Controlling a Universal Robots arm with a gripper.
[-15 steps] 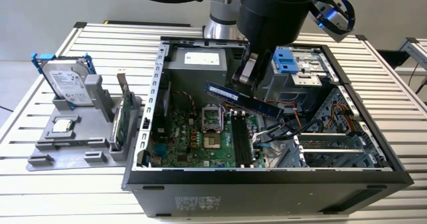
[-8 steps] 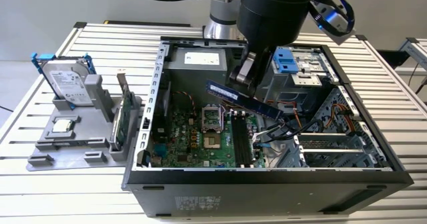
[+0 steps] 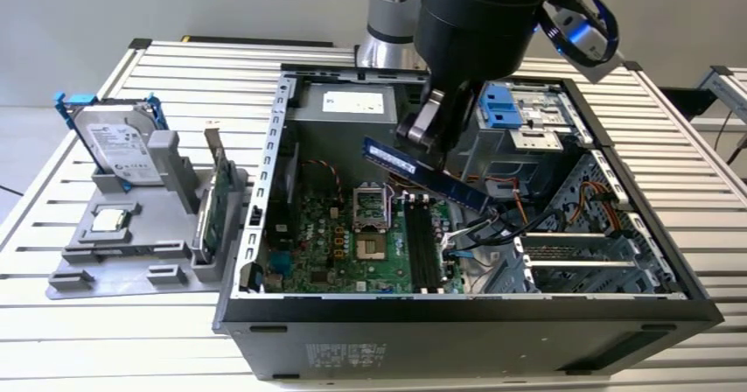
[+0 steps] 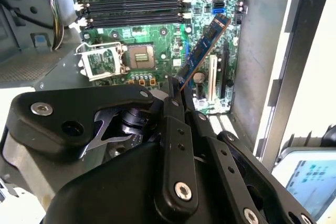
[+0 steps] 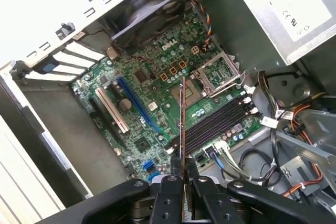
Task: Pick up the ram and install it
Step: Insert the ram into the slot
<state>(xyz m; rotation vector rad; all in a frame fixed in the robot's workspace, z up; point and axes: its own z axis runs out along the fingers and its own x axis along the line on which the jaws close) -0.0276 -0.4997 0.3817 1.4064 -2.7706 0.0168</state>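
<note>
Your arm hangs over an open computer case [image 3: 467, 331] that lies on its side on a slatted table [image 3: 105, 348]. This leaves the board [image 3: 338, 243] facing up, where it can be reached from above.

The gripper [image 3: 418, 140] is above the middle of the case. Its jaws are pressed onto the middle of the ram [image 3: 442, 180], pinching it by its flat faces. The rest of the stick juts out free on both sides and slopes down toward the exterior view's right. It is in the air, touching nothing but the jaws, and is not seated. Holding it near the middle probably leaves its contact edge clear to meet a slot.

In the second wrist view the ram [image 4: 202, 51] runs out from the gripper [image 4: 176, 92] over the board. The four black slots [image 4: 131, 11] lie apart from it and look empty, with the socket [image 4: 142, 53] near them.

In the first wrist view you see the ram [image 5: 182, 119] edge-on, as a thin line leaving the gripper [image 5: 182, 177]. That line crosses the slots [image 5: 220, 121] at an angle, so the ram does not look lined up with them.

Outside the case, on the exterior view's left, a grey holder [image 3: 117, 252] keeps a hard drive [image 3: 117, 143] and a card [image 3: 216, 195] upright. This is likely so each can be gripped from above.
</note>
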